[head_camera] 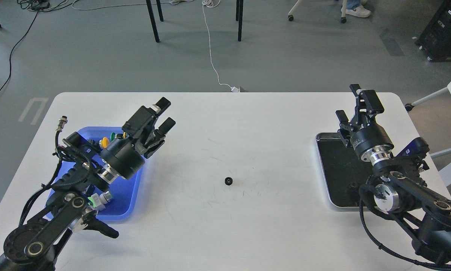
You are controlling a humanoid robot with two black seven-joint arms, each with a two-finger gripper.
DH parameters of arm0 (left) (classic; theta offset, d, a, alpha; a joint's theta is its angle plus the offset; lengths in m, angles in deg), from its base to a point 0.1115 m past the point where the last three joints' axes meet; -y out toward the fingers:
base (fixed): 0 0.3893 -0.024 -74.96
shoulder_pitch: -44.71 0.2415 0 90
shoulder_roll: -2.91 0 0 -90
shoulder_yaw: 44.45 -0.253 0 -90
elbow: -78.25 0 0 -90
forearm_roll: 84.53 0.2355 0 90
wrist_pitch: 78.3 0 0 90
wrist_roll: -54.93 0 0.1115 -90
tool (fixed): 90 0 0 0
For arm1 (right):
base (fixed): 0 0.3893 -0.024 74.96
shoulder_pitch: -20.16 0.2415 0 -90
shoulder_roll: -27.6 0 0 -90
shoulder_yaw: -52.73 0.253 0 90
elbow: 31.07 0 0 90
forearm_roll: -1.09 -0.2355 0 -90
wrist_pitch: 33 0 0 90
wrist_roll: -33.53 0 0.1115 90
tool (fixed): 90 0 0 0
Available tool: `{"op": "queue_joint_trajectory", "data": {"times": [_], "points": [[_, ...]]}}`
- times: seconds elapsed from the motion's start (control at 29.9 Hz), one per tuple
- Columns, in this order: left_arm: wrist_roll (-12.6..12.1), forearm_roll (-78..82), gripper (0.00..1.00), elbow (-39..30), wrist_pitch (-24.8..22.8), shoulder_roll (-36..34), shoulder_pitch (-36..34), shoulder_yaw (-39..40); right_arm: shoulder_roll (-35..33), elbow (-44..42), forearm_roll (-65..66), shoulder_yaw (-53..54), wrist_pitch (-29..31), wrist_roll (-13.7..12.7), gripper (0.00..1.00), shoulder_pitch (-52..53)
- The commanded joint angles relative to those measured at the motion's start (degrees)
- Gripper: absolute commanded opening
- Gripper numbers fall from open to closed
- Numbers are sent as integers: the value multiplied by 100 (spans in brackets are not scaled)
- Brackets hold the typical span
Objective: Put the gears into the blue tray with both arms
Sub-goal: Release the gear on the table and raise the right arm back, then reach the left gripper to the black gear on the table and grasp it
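One small black gear [228, 181] lies alone on the white table, about midway between the two arms. The blue tray [130, 192] sits at the left, largely covered by my left arm. My left gripper [165, 113] hangs over the tray's right rim, fingers pointing up and right, open and empty, well left of the gear. My right gripper [355, 104] stands raised over the far edge of the steel tray [332, 169], open and empty. Another small gear [350, 186] seems to lie on that tray's dark inside.
Green, yellow and white buttons and connectors [105, 142] lie in the blue tray, with more connectors [99, 199] near its front. The steel tray stands at the right. Chair legs and cables are on the floor beyond the table's far edge.
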Motion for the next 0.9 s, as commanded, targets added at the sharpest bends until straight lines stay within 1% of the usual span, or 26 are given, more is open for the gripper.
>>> {"op": "queue_joint_trajectory", "data": {"times": [0.0,0.03,0.1,0.17,0.2,0.23,0.27,0.37,0.47,0.57,0.6,0.7,0.74,0.8,0.87], "points": [[46,1763,99,60,3,-12,-496,-677,-179,-69,-872,8,139,1,99,-21],[46,1766,99,60,3,-12,-497,-678,-179,-69,-873,8,140,1,99,-21],[46,3175,99,261,38,-47,-1022,-1220,-197,-174,-926,-1,175,1,99,-38],[46,3707,99,446,64,-109,-1279,-1512,-197,-174,-926,-10,175,1,99,-73],[46,4274,99,630,82,-144,-1593,-1922,-197,-174,-926,-10,175,1,99,-100],[46,4449,99,675,99,-153,-1700,-2057,-197,-174,-926,-10,175,1,99,-100],[46,4449,99,815,178,-153,-2058,-2493,-188,-174,-926,-10,175,1,99,-109],[46,4449,98,1254,397,-83,-2553,-3102,-188,-174,-926,-19,175,1,99,-109],[46,4449,97,1615,547,67,-2887,-3411,-188,-174,-926,-27,175,1,99,-109],[46,4449,97,1616,548,67,-2888,-3412,-188,-174,-926,-28,175,1,99,-109],[46,4449,94,2016,626,302,-3332,-3960,-188,-174,-926,-36,175,1,99,-109],[46,4449,94,2020,627,304,-3336,-3965,-188,-174,-926,-36,175,1,99,-109],[46,4449,88,2333,888,496,-3554,-4453,-188,-174,-926,-45,166,1,99,-109],[46,4449,86,2573,1092,646,-3574,-4536,-188,-174,-926,-45,157,1,99,-109],[46,4449,84,2810,1128,787,-3574,-4537,-188,-174,-926,-45,157,1,99,-109]]}}
